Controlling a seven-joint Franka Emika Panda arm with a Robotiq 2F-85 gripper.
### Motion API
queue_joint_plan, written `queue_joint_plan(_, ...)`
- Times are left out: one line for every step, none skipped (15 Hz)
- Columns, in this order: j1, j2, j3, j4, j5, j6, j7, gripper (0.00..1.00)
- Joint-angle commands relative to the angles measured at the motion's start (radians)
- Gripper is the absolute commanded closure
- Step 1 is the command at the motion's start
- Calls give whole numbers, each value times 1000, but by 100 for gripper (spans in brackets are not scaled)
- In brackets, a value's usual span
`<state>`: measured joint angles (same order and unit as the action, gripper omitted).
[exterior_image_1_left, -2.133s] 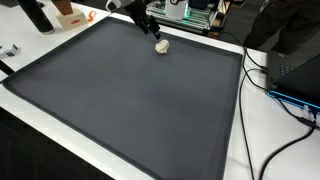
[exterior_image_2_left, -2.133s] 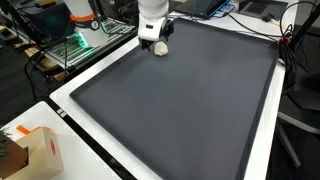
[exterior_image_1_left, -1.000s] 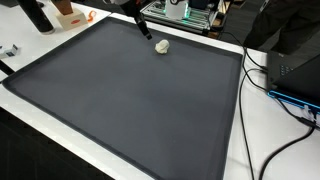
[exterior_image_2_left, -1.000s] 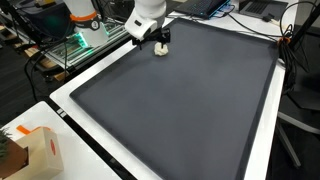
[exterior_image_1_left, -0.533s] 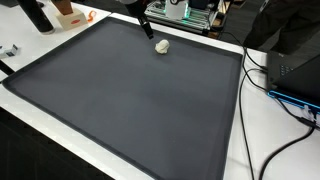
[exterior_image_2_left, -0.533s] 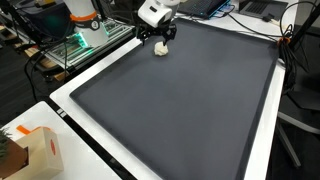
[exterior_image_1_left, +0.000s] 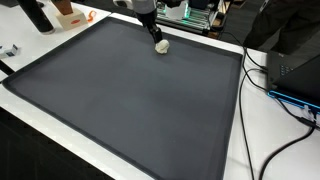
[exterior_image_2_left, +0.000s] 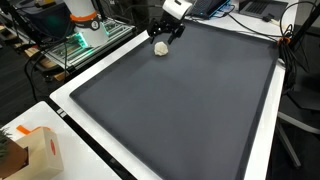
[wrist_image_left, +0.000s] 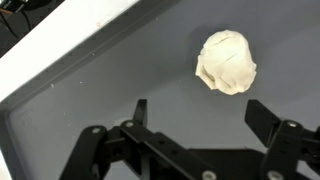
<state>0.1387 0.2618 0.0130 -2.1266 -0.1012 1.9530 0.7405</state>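
The cream lump (wrist_image_left: 226, 62) lies on the dark mat (exterior_image_2_left: 180, 110) near its far edge, in the same spot as before. The gripper (wrist_image_left: 200, 112), already raised beside it 2 seconds ago, has turned and risen only slightly and hangs just beside it, its 2 fingers spread wide and empty.

A: Surface?
B: White bench (exterior_image_1_left: 248, 120). A big dark grey mat (exterior_image_1_left: 130, 100) covers most of it and runs out from under the tool (exterior_image_1_left: 155, 33).
A: Around it?
B: Black cables (exterior_image_1_left: 285, 110) and a black case (exterior_image_1_left: 295, 65) off the mat's edge, well apart from the tool. Green-lit equipment rack (exterior_image_1_left: 195, 12) near the tool, past the bench edge. Cardboard box (exterior_image_2_left: 40, 150) at the corner farthest from it. Even indoor light.
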Motion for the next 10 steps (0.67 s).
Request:
queue_joint_plan(52, 78, 25, 80, -81, -55, 5, 0)
queue_joint_plan(70, 95, 35, 97, -100, -64, -4, 0)
queue_joint_plan(88, 111, 42, 114, -122, -71, -8, 0)
queue_joint_plan(104, 125, 51, 128, -142, -75, -20, 0)
queue_joint_plan(118, 137, 57, 141, -159, -77, -32, 0)
queue_joint_plan(131, 146, 66, 149, -174, -72, -59, 0)
queue_joint_plan(141, 155, 74, 158, -185, -73, -91, 0)
queue_joint_plan(150, 161, 80, 162, -197, -63, -125, 0)
queue_joint_plan(156, 167, 87, 168, -201, -65, -167, 0)
queue_joint_plan(157, 169, 96, 170, -192, -63, -217, 0)
